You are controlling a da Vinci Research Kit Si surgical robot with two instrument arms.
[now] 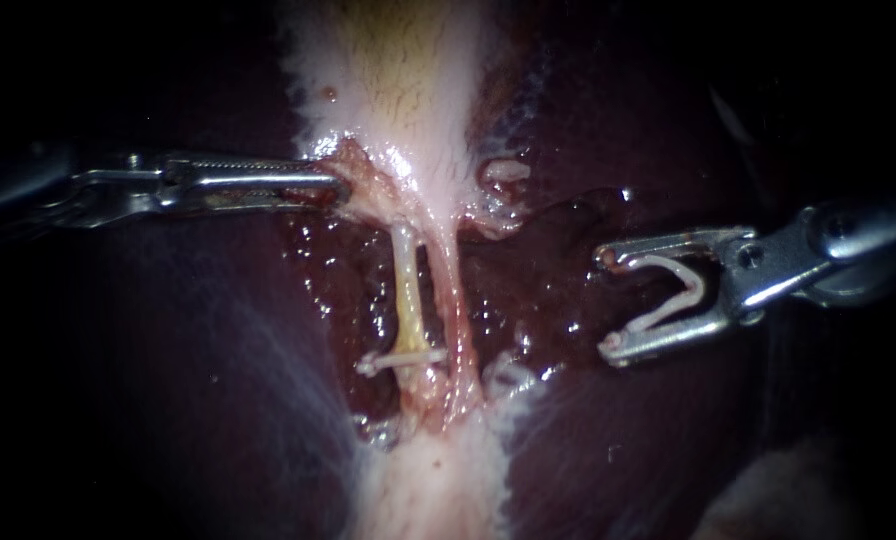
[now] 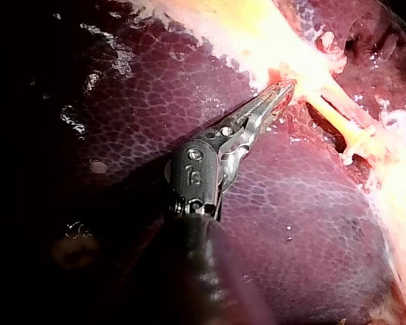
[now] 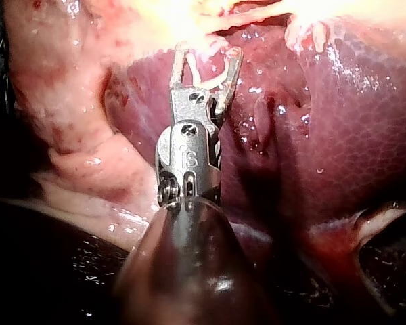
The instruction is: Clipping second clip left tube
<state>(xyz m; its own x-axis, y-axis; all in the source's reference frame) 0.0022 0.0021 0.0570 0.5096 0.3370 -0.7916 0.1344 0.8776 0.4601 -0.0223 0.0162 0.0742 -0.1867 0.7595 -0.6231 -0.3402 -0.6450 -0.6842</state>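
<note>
— Now, right instrument (image 1: 610,304)?
— Jaws wide, both seated on a fresh clip (image 1: 683,290); over liver (image 1: 168,350), well apart from the left tube (image 1: 408,290).
— The tube?
— Pale yellow, a set clip (image 1: 400,358) across its lower end.
— Left instrument (image 1: 336,187)?
— Jaws clamped on the gallbladder (image 1: 398,80) edge.

Bed here is the liver (image 1: 198,340), dark maroon, wet, mottled, filling all three views. Pale gallbladder (image 1: 398,80) lies on it at top middle of the endoscope view, narrowing to two tubes over a raw glistening patch (image 1: 538,280) of liver. Yellowish left tube (image 1: 408,290) and pinker right tube (image 1: 450,300) run just beside each other. One white clip (image 1: 403,357) sits across the left tube low down. More pale tissue (image 1: 438,480) lies below the tubes
</note>
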